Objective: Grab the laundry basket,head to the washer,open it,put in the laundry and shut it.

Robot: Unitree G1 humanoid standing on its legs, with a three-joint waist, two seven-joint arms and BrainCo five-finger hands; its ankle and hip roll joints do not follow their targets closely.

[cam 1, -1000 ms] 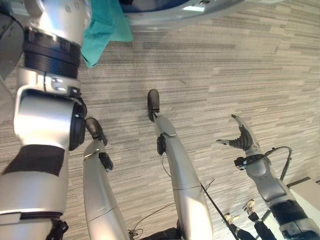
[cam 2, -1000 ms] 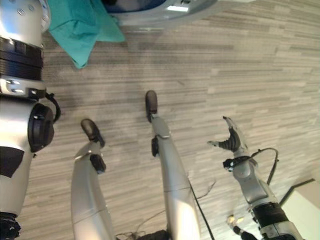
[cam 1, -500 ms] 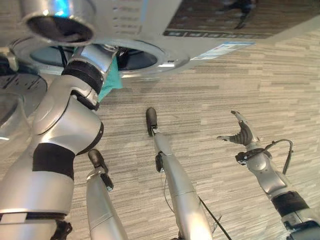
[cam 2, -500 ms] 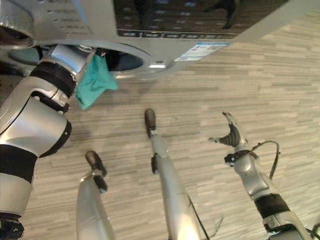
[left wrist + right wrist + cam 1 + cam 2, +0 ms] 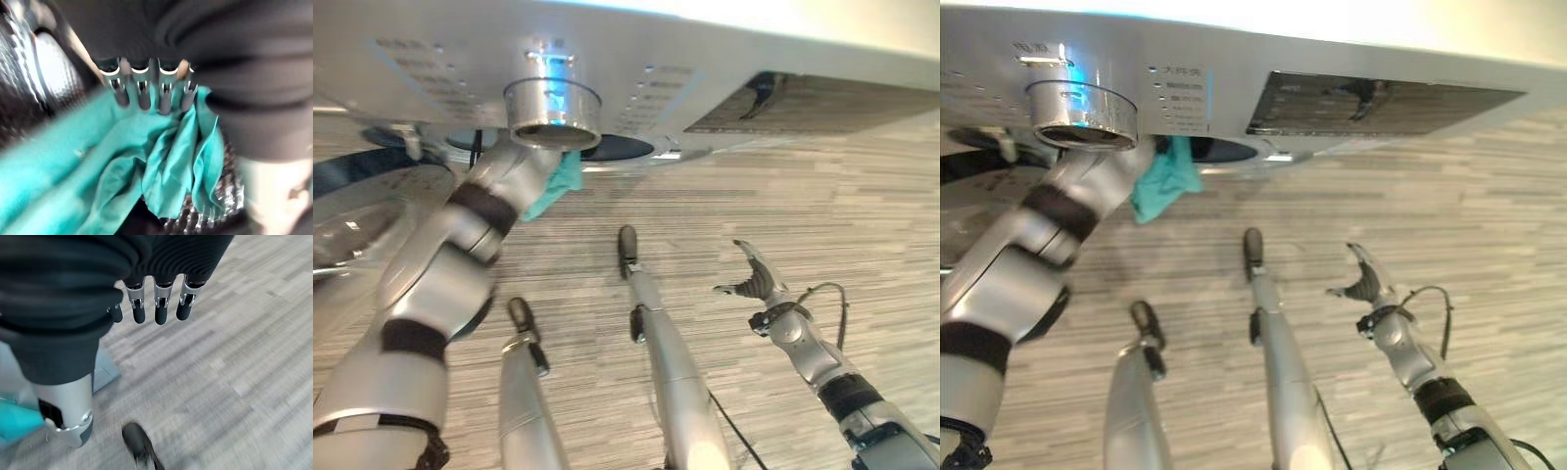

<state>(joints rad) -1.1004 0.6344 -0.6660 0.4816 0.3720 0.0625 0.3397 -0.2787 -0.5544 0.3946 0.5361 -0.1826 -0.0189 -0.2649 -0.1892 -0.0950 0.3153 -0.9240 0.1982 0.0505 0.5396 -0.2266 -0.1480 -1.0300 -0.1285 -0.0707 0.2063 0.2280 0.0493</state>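
Note:
A teal cloth [image 5: 1163,186] hangs at the mouth of the washer's drum [image 5: 617,149], under the silver control panel [image 5: 636,88]. My left arm reaches up into that opening. In the left wrist view the fingers [image 5: 142,93] of my left hand are open over the bunched teal cloth [image 5: 161,161], with perforated drum metal [image 5: 215,215] behind it. My right hand [image 5: 754,284] hangs low at the right above the floor, fingers [image 5: 159,308] spread and holding nothing.
The washer's round door [image 5: 372,211] stands swung open at the left. A large silver dial [image 5: 551,110] juts from the panel just above my left arm. Striped grey floor [image 5: 803,206] stretches out to the right. A black cable shows beside my right arm.
The camera has tilted up, bringing the washer's panel into view. My left arm has moved down and sideways and let go of the teal cloth at the drum's mouth. The right hand has moved a short way sideways.

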